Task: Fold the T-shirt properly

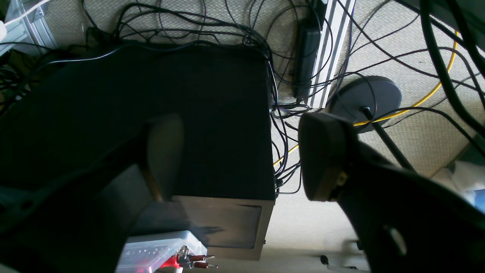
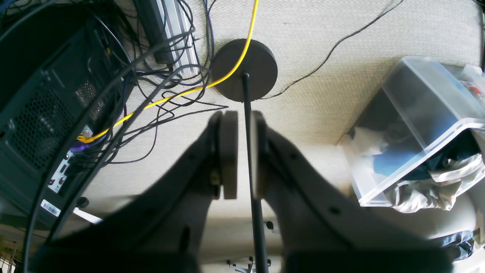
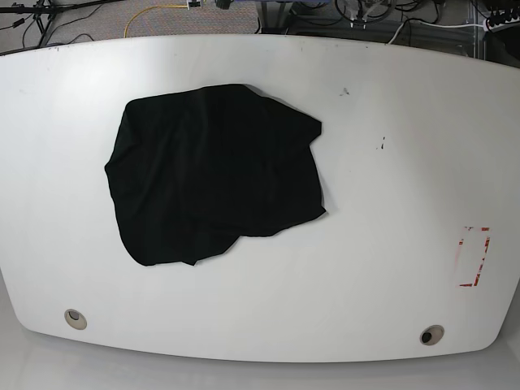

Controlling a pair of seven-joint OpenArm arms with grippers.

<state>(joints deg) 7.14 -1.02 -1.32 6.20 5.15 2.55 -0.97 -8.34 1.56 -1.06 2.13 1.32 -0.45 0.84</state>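
Tool apart — T-shirt [image 3: 213, 172] seemingly crumpled

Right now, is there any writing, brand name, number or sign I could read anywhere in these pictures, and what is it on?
No text can be read in any view.
White sticker on the computer case: a barcode-like print, too small to read.
Red marking on the white table: an outline, no letters.
T-shirt: plain black, no print.

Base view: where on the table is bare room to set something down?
The widest bare stretch of the white table runs from the T-shirt rightward to the red marking. A bare band also lies along the near edge, between the two round holes. The shirt crowds the left-centre.
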